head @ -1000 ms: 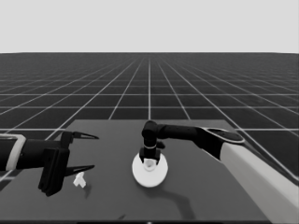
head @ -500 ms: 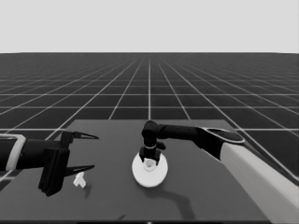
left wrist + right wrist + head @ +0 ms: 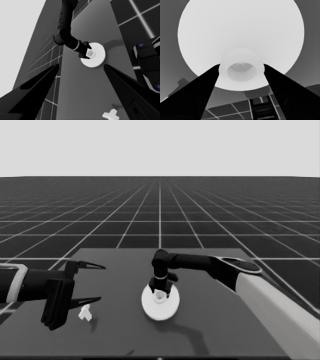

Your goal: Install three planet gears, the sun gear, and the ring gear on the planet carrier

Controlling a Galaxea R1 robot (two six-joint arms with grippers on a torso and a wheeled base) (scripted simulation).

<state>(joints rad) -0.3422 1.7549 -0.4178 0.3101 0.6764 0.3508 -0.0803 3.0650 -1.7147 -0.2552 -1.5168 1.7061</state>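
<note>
White larger round part mid-table, its hub clamped by the right end effector; left end effector apart.

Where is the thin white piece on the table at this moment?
In the head view the thin white piece lies at the table's left end, just below the waiting left gripper, well left of the larger round part.

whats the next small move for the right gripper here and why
Probably open the right gripper and lift straight up. Its fingers clasp the raised hub of the larger round part, which lies flat on the table with no gears visible, so it looks placed. The left gripper waits at the table's left end.
</note>
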